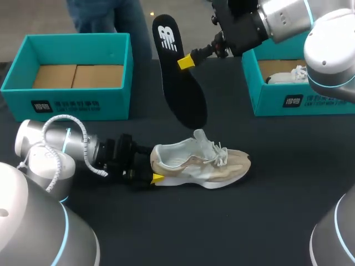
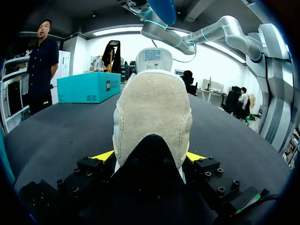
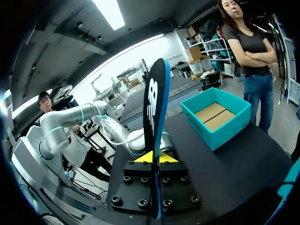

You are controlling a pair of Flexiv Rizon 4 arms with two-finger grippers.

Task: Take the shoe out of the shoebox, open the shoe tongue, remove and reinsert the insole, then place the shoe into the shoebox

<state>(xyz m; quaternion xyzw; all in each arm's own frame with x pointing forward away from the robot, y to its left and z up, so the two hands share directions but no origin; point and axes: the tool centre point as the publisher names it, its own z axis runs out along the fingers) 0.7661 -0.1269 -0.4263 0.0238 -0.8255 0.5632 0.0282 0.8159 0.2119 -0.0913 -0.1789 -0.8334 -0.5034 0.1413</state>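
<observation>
Step in hand: the black foam insole [image 1: 178, 72] is out of the beige and white suede sneaker [image 1: 199, 163], so I judge that reinserting it comes next.
How to do it well: lead the insole's lower end into the opening behind the raised white tongue [image 1: 201, 136], slant it toward the toe, and slide it rather than press. The heel needs pinning so the sneaker cannot skid on the black table [image 1: 277, 210].
Risk: the insole may fold, or catch on the tongue or laces.
Left gripper [image 2: 150, 156]: lies low along the table, with its fingers clamped on both sides of the sneaker's heel.
Right gripper [image 3: 154, 158]: held high, coming in from the far right, with 1 finger pinching each face of the insole.
Insole position: hangs nearly upright in the air, its lower tip just above the tongue.
Sneaker position: stands on its sole on the table, between 2 teal cardboard shoeboxes, the left shoebox [image 1: 77, 105] and the right shoebox [image 1: 299, 102].
</observation>
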